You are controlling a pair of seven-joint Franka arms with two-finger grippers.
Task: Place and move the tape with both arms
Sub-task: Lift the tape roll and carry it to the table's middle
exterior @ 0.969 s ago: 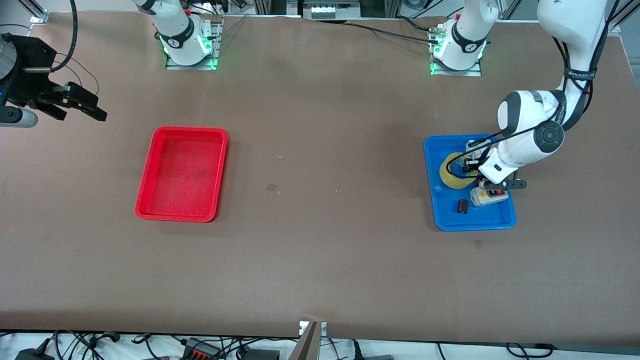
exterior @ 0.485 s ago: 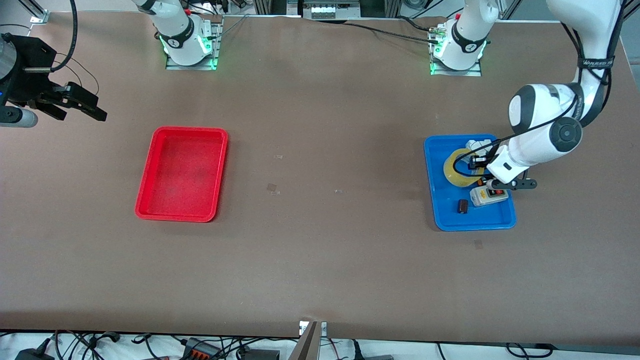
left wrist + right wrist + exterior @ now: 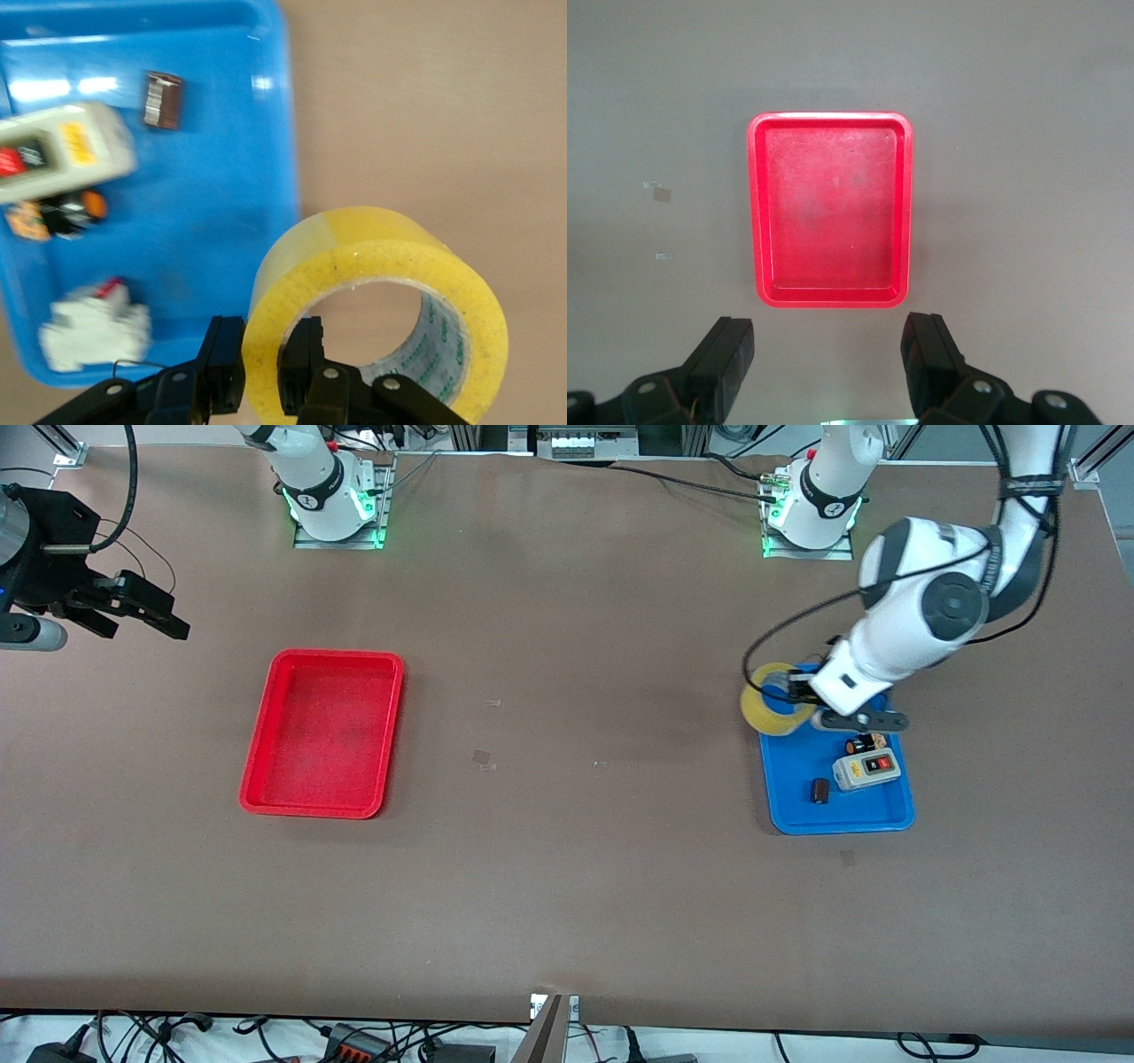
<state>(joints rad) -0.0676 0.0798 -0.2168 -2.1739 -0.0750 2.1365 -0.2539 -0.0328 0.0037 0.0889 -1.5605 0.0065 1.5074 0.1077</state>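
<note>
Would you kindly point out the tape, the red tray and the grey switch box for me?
tape [image 3: 376, 243]: left wrist view, on the yellow outer band of the roll.
red tray [image 3: 322, 810]: front view, on its rim nearest the camera.
grey switch box [image 3: 867, 771]: front view, on its top face.

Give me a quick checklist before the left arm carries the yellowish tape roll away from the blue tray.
1. Left gripper clamped on the wall of the wide ring-shaped roll of translucent yellowish packing tape, one finger inside the hole, one outside: ok.
2. Tape lifted off the blue plastic tray, over its edge toward the table's middle: ok.
3. Grey switch box, small dark block and white clip-like part lying loose in the tray, apart from the tape: ok.
4. Red plastic tray has nothing in it: ok.
5. Right gripper open, waiting over the table beside the red tray: ok.
6. Grip firm enough for travel: cannot tell.
</note>
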